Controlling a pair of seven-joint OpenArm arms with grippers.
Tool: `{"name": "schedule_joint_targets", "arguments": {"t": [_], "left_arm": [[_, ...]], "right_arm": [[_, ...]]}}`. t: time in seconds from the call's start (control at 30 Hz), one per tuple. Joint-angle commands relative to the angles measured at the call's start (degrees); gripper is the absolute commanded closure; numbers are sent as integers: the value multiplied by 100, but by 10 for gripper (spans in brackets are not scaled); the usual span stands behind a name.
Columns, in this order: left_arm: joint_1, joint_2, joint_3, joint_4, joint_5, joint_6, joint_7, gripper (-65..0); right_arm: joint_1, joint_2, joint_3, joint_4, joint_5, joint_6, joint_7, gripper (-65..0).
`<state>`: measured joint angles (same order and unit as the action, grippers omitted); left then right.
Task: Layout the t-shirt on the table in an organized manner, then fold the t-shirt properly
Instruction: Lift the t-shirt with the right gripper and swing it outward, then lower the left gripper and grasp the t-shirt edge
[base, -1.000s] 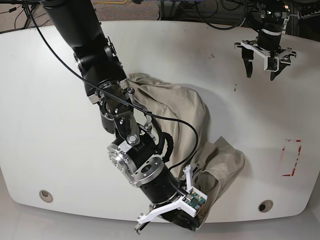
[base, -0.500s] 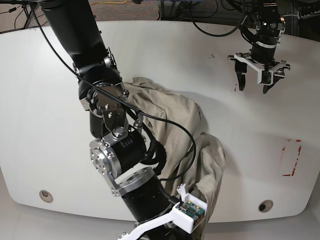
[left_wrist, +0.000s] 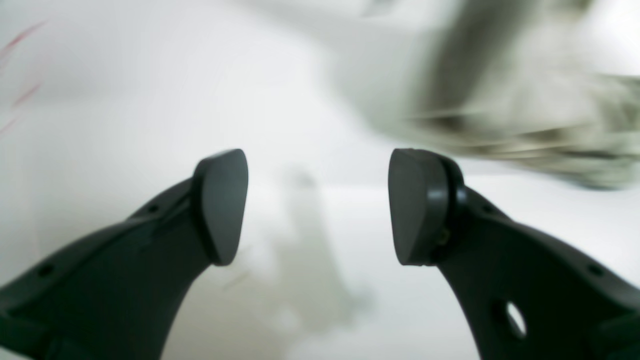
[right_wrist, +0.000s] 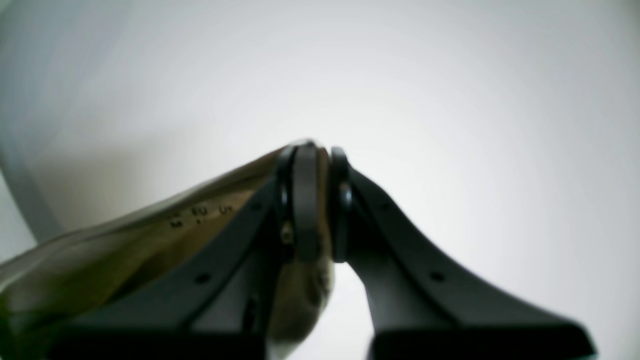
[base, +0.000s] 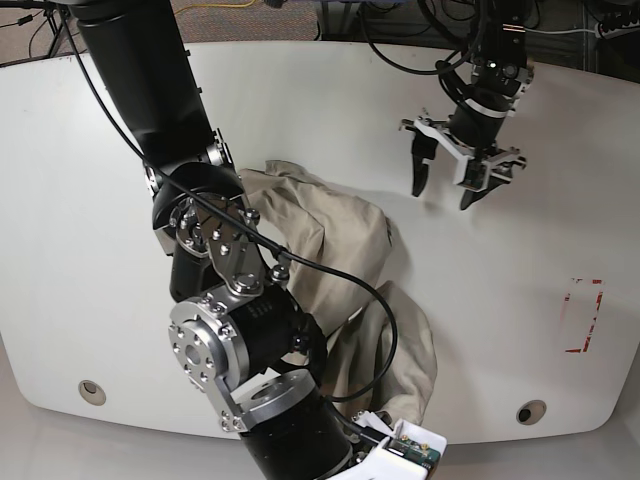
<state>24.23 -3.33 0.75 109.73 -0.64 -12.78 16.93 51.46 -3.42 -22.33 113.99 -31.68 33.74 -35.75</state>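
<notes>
A: Two grippers, one cloth. Nearest, the right gripper (right_wrist: 320, 200) has its pads pinched tight on a fold of the t-shirt (base: 340, 250), right at the near edge of the table (base: 90, 220).

B: To lay the shirt out well, that arm should draw the pinched edge smoothly, so the thin cloth slides flat rather than bunching. It is soft, matte khaki fabric, heaped in loose rounded folds from mid-table down to the near edge, with one lobe hanging toward the rim.

A: The tabletop is smooth and white with a curved rim, so the cloth likely slips easily. A grey grommet hole (base: 530, 411) sits near right, a red tape mark (base: 583, 315) farther right.

B: Farthest, the left gripper (base: 447, 177) hangs above bare table beyond the shirt, its dark fingers (left_wrist: 220, 205) spread wide and empty. It should probably take a far edge, opposite the other grip.
</notes>
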Motion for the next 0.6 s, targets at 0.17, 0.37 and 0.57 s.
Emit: {"name": "schedule_joint_targets", "arguments": {"t": [0.17, 0.37, 0.57], "left_arm": [[-379, -32, 650, -560, -28, -292, -106, -415], [-695, 4, 755, -1202, -28, -784, -124, -415], [-1038, 276, 729, -1782, -37, -872, -141, -415]], "right_arm": [[353, -190, 30, 42, -309, 103, 98, -2], [344, -199, 13, 33, -326, 95, 98, -2], [326, -199, 30, 33, -326, 95, 71, -2]]}}
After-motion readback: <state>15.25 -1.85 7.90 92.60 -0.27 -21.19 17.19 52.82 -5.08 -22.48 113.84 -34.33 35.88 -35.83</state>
